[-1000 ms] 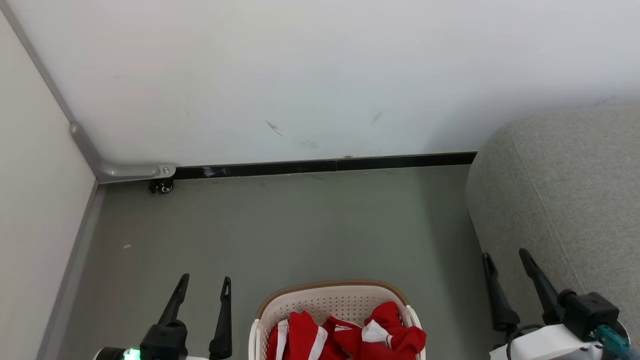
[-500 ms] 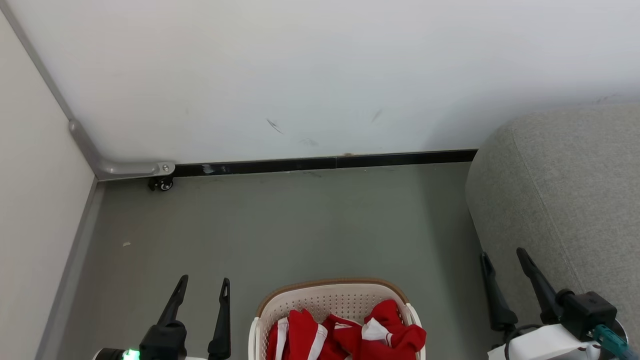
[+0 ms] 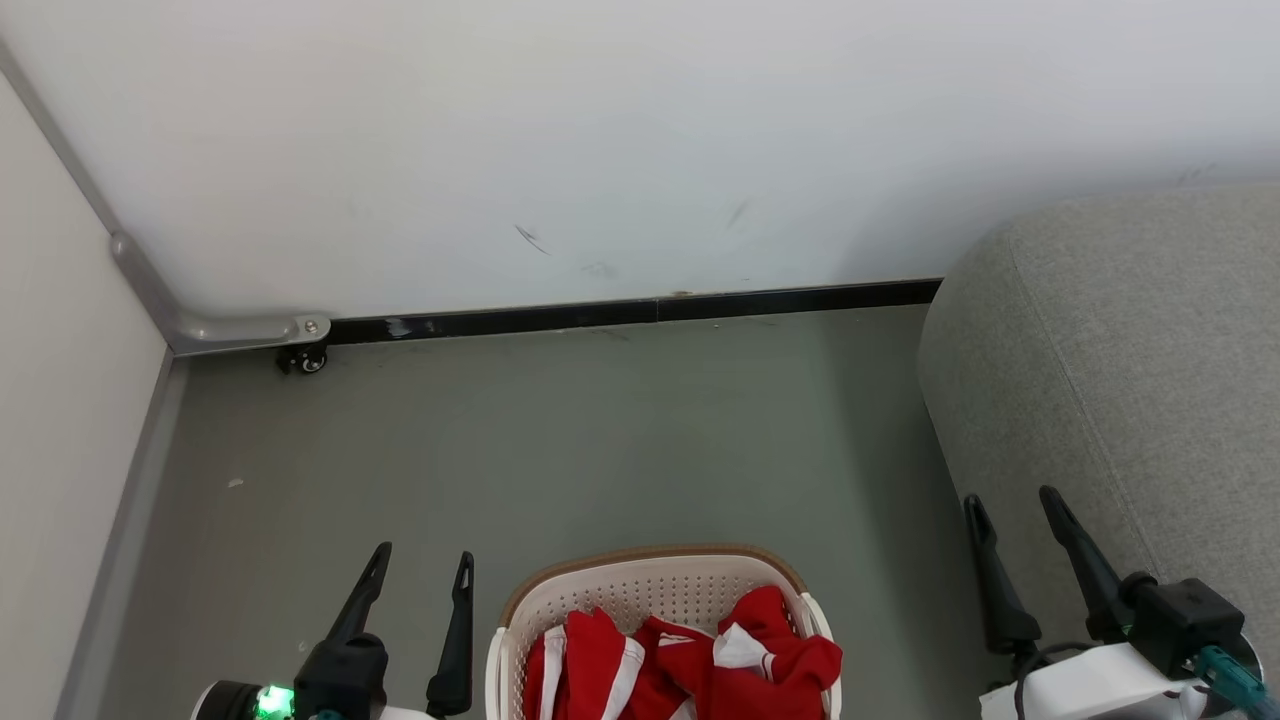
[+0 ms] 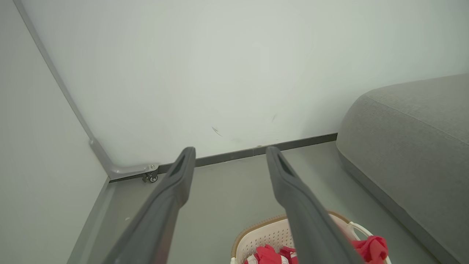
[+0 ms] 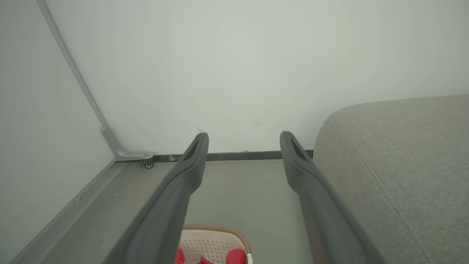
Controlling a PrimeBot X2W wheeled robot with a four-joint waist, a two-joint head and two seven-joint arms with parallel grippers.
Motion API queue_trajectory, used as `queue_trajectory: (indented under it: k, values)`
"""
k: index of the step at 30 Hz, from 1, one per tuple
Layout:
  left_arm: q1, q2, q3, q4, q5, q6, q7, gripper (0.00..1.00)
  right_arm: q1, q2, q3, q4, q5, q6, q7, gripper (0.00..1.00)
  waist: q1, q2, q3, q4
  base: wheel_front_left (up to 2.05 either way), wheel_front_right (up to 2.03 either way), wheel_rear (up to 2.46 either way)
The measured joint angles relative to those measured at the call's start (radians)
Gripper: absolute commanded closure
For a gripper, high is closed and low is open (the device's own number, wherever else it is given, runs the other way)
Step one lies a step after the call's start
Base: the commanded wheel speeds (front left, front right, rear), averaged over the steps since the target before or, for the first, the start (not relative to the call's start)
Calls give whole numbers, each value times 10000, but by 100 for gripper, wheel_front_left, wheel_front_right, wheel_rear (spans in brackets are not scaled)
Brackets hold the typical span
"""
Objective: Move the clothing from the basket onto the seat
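Left gripper (image 3: 424,552) and right gripper (image 3: 1009,496) both stand apart, empty; one laundry basket (image 3: 640,590) holds red clothing (image 3: 770,670), white stripes clear in head view; one grey sofa (image 3: 1130,350).

No text, number, brand or sign can be read anywhere. The nearest thing to a label, a white patch (image 3: 742,650) on the clothing (image 3: 690,668) in the basket (image 3: 640,592), is too small and crumpled to show any print. The scuffs (image 3: 528,238) on the wall (image 3: 640,130) beyond the basket are plain marks, not letters.
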Motion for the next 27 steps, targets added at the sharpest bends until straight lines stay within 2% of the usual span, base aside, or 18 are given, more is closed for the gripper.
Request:
queue_trajectory:
  k: [14,27]
  values:
    - [-1082,81,-721,428,397,-593,-8,0,-52,2,-221,-596,-268,0,-96,0,-1,0,609,-281,0,0,0]
    - [-1618,-27,-978,1475,529,-803,-8,0,-245,4,-686,-1210,-418,0,-190,0,-1,0,1556,-633,0,0,0]
